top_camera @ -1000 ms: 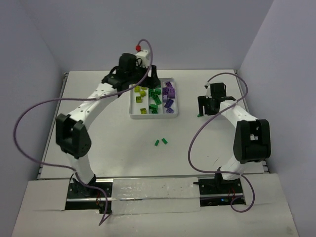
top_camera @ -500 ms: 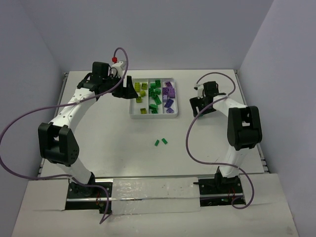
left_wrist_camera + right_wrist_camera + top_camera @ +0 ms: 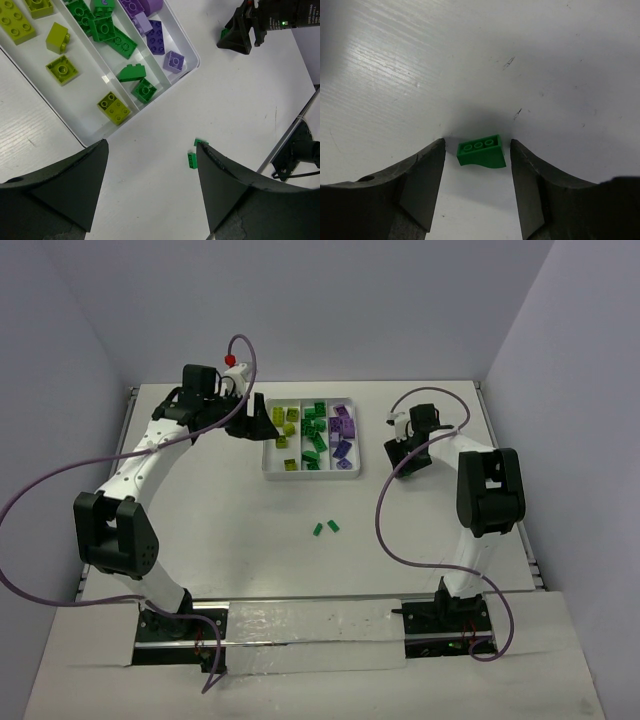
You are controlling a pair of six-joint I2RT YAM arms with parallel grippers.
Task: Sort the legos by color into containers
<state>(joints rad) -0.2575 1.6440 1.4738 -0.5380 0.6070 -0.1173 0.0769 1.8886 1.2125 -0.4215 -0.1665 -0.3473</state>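
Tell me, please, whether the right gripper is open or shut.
Open. The right gripper straddles a green brick lying on the table, with a gap visible on each side of it.

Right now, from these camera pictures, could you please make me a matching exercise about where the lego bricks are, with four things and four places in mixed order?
Things:
1. yellow-green bricks
2. purple bricks
3. two small green bricks
4. lone green brick

Places:
A. between the open fingers of the right end effector, not touched by them
B. right compartment of the tray
C. on the table, outside the tray, lying side by side
D. left compartment of the tray

Pairs: 1-D, 2-B, 3-C, 4-A.
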